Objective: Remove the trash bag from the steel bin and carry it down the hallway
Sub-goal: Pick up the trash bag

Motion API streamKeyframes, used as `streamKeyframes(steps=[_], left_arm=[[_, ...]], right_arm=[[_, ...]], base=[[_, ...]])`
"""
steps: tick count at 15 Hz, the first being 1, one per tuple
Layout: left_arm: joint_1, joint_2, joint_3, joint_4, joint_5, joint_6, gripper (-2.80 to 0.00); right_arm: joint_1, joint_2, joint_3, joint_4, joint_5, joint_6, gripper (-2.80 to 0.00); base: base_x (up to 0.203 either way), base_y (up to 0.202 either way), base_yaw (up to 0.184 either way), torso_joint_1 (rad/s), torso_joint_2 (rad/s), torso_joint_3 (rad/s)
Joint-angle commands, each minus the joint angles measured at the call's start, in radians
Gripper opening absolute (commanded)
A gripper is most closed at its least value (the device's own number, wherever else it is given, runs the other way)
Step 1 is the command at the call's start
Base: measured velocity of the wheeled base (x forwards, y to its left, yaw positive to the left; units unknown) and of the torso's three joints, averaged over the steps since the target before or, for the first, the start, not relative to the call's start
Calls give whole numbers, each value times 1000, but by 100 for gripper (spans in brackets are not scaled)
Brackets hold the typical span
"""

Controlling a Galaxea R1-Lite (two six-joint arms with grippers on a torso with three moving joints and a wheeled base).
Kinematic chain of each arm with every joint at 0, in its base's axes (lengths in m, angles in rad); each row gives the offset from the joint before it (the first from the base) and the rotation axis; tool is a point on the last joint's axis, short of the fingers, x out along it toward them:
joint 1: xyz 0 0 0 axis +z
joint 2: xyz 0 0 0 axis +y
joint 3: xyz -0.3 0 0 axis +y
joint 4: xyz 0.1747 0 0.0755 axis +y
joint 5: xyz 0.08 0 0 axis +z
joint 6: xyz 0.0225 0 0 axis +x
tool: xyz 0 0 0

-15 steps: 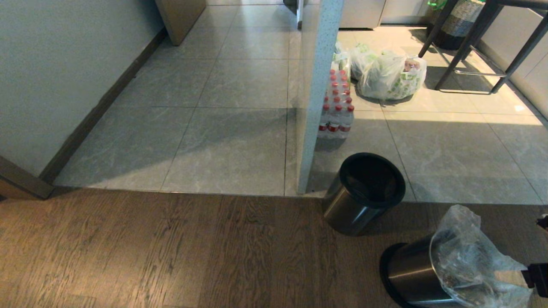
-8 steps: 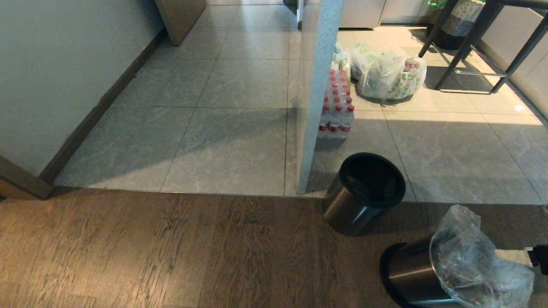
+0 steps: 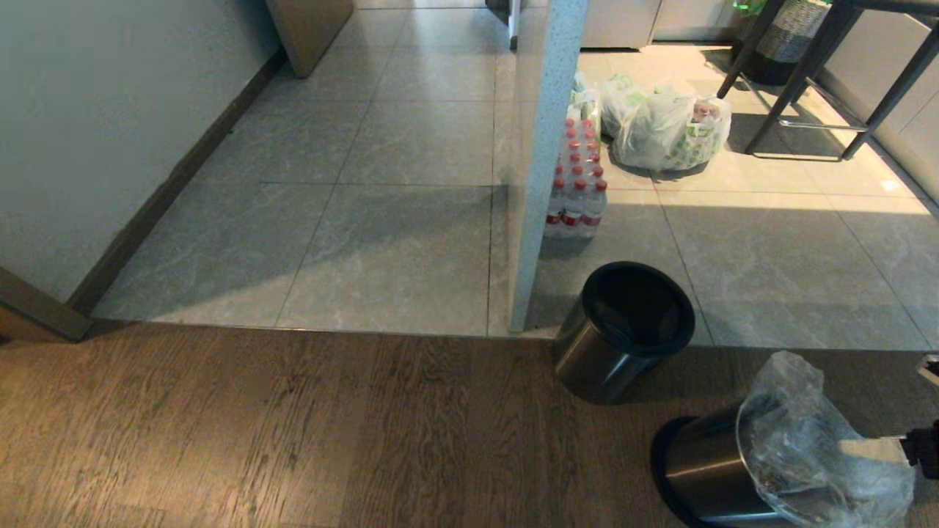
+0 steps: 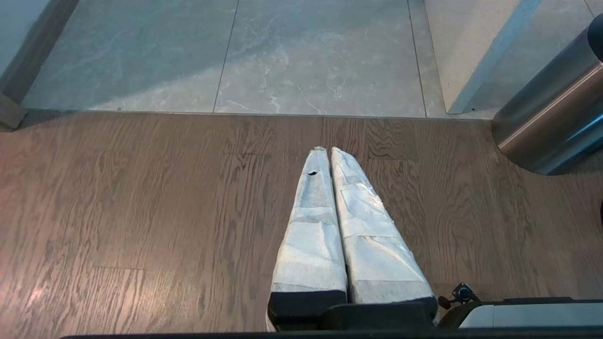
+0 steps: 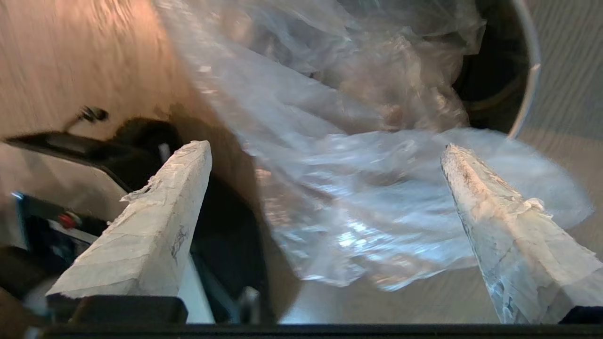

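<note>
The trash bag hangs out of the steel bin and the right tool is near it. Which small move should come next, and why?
Probably ease the right tool forward and close it on the trash bag. Its fingers stand wide apart with the loose plastic between them but not gripped, and the bag still sits in the steel bin.

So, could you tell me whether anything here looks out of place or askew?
Yes: the steel bin on the wooden floor stands upright, but its trash bag bulges out of the mouth, crumpled. The open right claw sits at the bag.
</note>
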State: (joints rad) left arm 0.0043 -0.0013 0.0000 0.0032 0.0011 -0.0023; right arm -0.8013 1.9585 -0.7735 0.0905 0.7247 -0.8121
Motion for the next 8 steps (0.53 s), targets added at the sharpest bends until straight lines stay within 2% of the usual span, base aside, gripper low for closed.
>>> streamKeyframes(steps=[1, 5, 8], left_arm=[[0, 1, 3, 0, 0, -1, -280], [0, 1, 3, 0, 0, -1, -280], [0, 1, 3, 0, 0, -1, -280]], right_arm=[[-9, 60, -49, 46, 13, -51, 0], [-32, 105, -110, 187, 53, -210, 0], [-33, 147, -151, 201, 64, -221, 0]], base=[[0, 0, 0, 0, 0, 0], [0, 0, 0, 0, 0, 0], [0, 0, 0, 0, 0, 0]])
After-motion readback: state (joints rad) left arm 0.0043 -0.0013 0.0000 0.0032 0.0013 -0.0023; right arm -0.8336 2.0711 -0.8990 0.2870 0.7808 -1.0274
